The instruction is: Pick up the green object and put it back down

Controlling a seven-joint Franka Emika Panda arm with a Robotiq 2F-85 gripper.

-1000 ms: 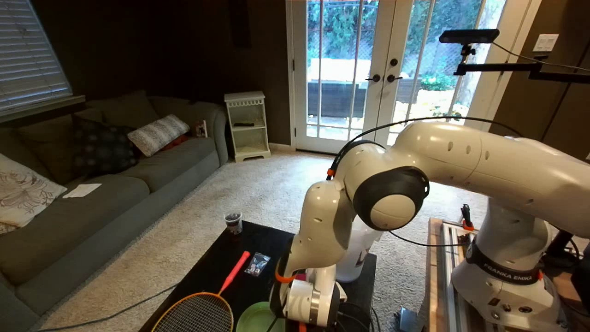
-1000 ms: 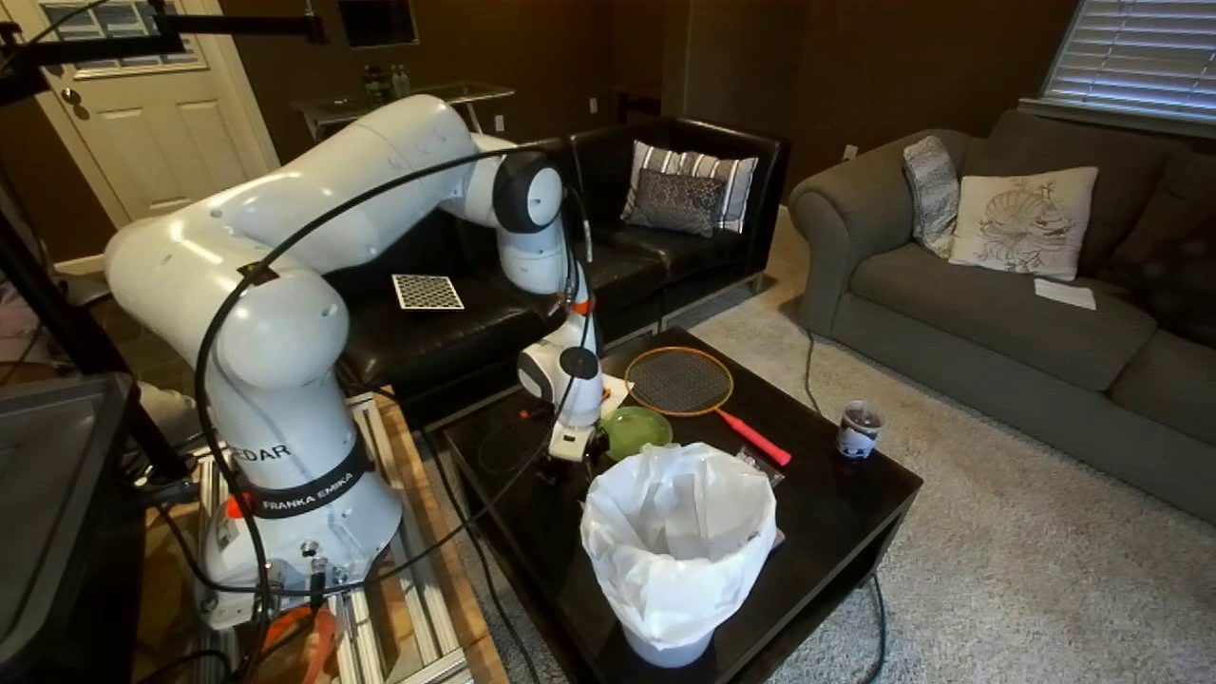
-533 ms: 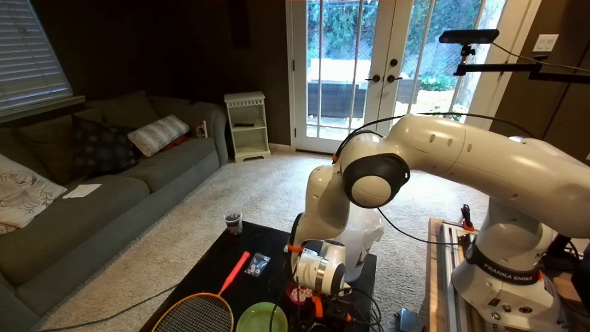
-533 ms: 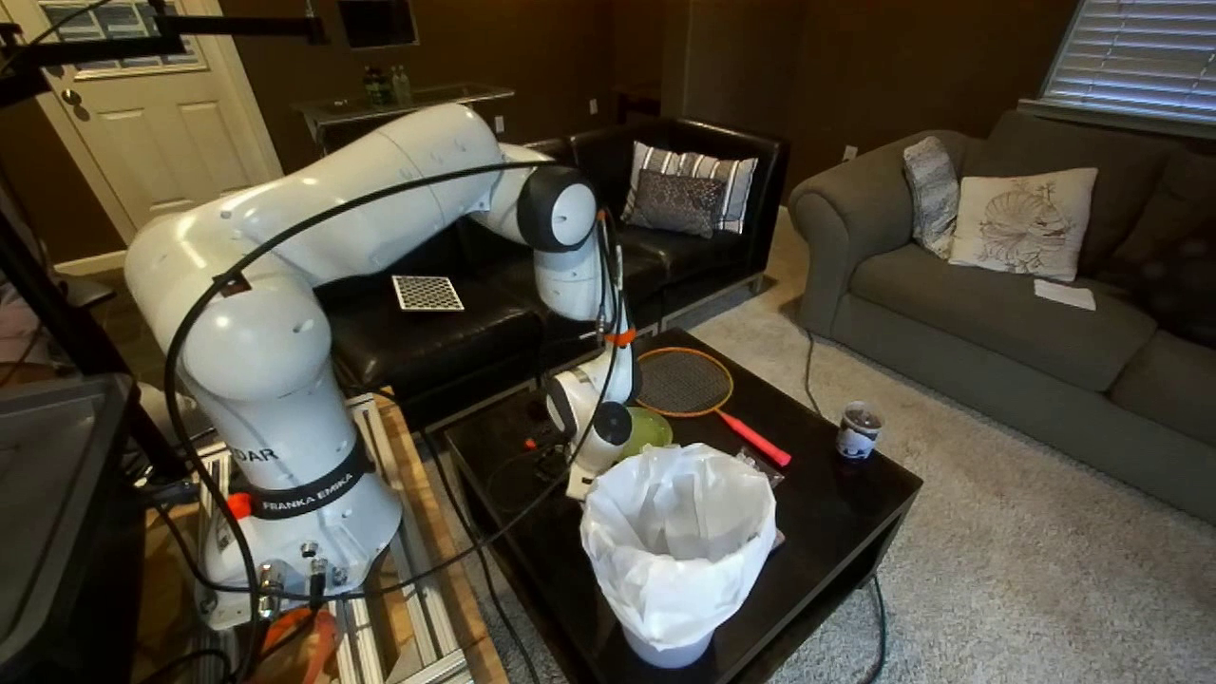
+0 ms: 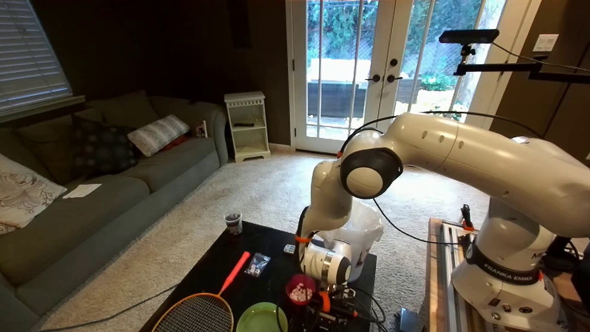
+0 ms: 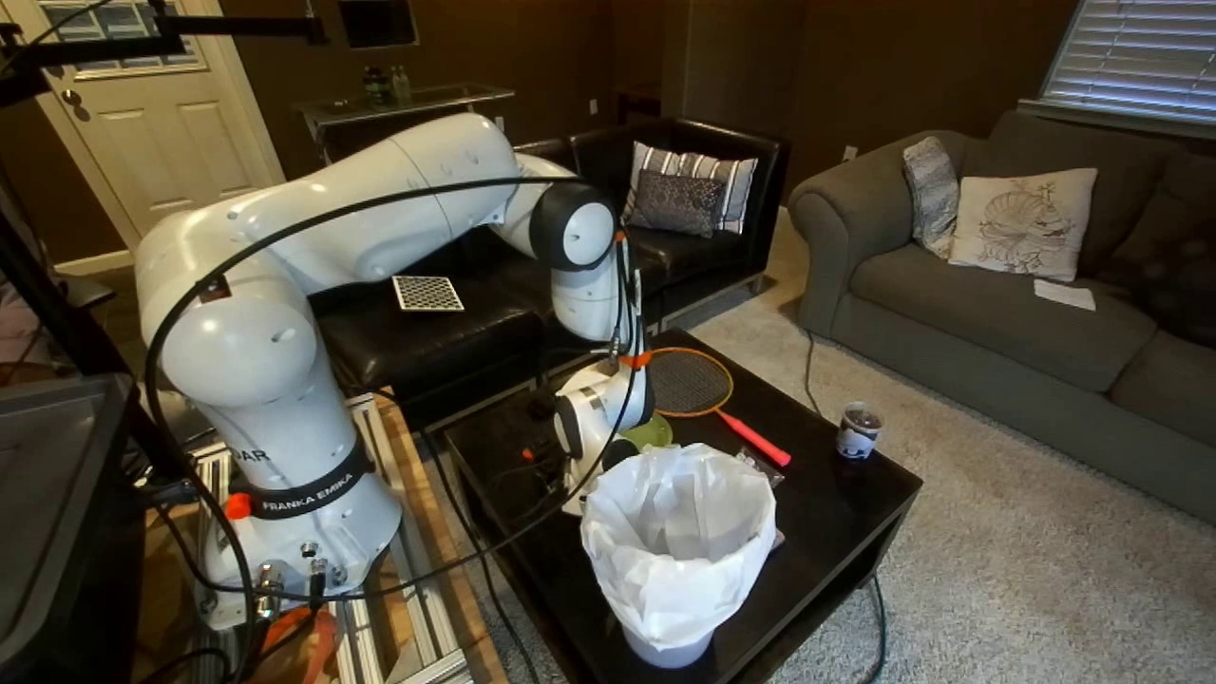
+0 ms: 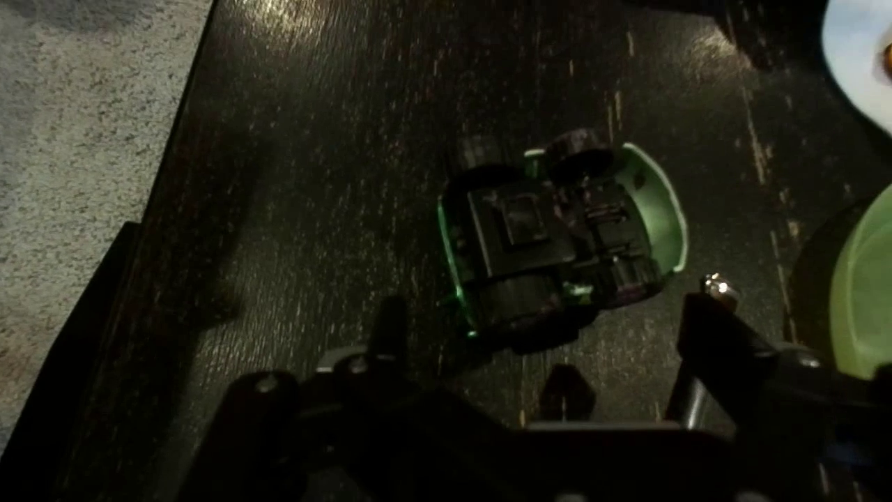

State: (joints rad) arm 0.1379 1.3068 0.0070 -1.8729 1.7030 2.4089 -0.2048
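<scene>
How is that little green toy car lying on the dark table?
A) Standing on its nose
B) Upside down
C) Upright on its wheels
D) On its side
B: in the wrist view the green toy car lies on the table with its dark underside and wheels turned up toward the camera.

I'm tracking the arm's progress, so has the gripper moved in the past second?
Yes: the gripper moved toward the stationary white bin in an exterior view.
</scene>
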